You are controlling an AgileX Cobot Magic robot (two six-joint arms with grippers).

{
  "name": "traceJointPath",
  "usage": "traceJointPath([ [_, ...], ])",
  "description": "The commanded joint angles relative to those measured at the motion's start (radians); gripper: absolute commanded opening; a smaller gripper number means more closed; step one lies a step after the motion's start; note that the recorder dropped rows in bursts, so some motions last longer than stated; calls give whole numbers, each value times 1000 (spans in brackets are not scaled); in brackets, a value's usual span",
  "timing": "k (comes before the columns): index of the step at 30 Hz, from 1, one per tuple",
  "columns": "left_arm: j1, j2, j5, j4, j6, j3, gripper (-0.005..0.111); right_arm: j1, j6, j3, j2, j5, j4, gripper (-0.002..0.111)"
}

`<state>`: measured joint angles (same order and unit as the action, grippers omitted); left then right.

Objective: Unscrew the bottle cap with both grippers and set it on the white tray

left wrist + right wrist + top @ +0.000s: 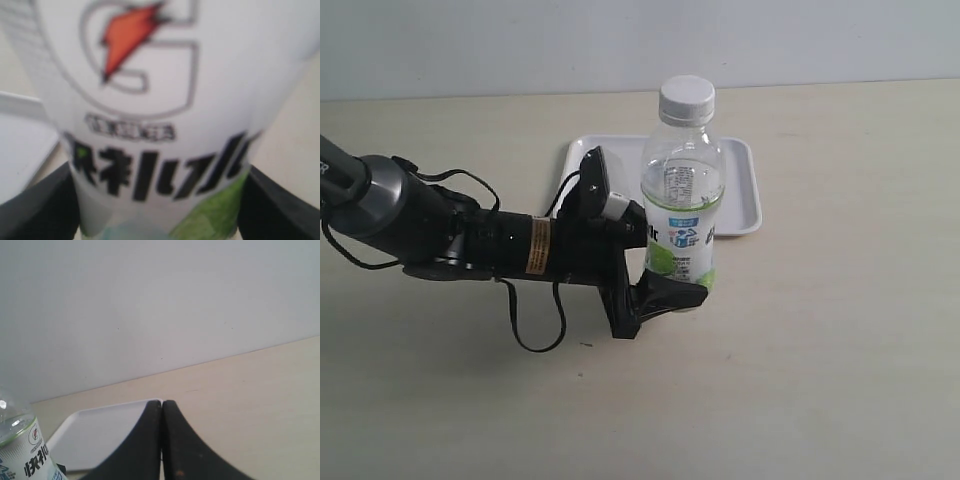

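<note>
The clear bottle point(682, 200) is held upright above the table in front of the white tray point(740, 190), its white ribbed cap point(686, 100) screwed on top. My left gripper point(670, 285) is shut on the bottle's lower labelled part, one black finger on each side. In the left wrist view the label point(150, 100) fills the frame, with a dark finger point(35, 205) at either lower corner. My right gripper point(162, 407) is shut and empty, out of the exterior view; its wrist view shows the tray point(100, 432) and the edge of the bottle point(22, 450).
The black left arm point(440, 230) with loose cables lies across the left of the table. A pale wall point(620, 40) runs behind the table's far edge.
</note>
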<state>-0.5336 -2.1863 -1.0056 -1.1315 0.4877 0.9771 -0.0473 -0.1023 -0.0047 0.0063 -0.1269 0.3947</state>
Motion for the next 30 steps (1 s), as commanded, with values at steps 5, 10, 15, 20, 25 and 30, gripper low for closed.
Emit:
traceJointPath([
  [5,-4,26,-19,-16,31,0,0,-6,-1,5,-6,1,-2,0],
  [10,-4,26,-19,-16,31,0,0,-6,-1,5,-6,1,-2,0],
  [15,-4,26,-19,-62,17,0,0,-6,-1,5,-6,1,-2,0],
  [20,-4,4,-22,-62,2,0,0,-6,-28,5,-6,86,-32,0],
  [25,-4,-33,-28,-31,-51,0,0,-6,-28,5,-6,120,-32,0],
  [30,-4,-27,-40,-37,-55,0,0,-6,-4,5,-6,235,-9,0],
])
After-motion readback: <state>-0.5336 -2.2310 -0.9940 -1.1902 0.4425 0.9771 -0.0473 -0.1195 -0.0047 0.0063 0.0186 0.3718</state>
